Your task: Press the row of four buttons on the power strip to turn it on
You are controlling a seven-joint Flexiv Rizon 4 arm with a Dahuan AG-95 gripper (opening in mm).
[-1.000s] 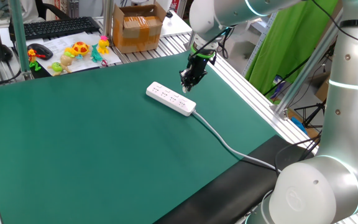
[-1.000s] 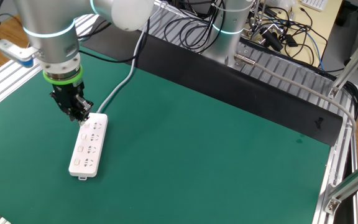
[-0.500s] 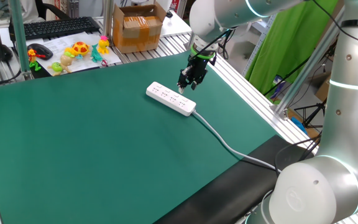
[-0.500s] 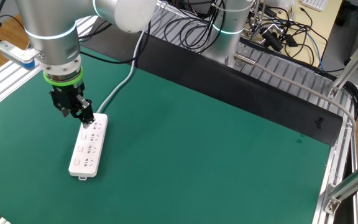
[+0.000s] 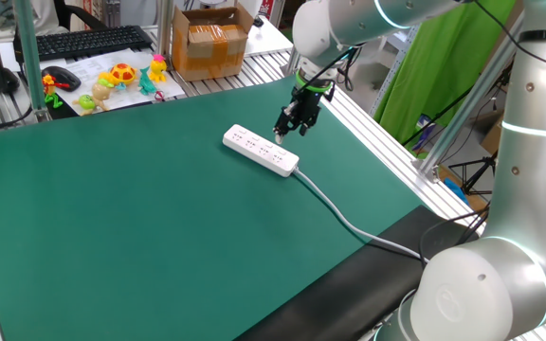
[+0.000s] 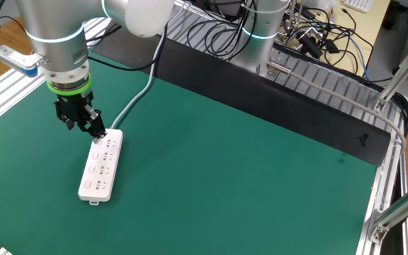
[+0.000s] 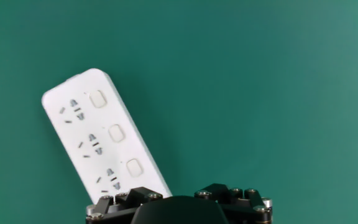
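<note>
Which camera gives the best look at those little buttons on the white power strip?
The hand view: three buttons show large on the power strip, the fourth is hidden. In both fixed views the strip is smaller and its buttons are harder to see.

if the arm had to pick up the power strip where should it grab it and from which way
Probably from straight above, with the fingers across the narrow width of the power strip near its middle. It lies flat on the green mat, long and thin, so only its long side edges offer opposing faces. The cable end would drag.
</note>
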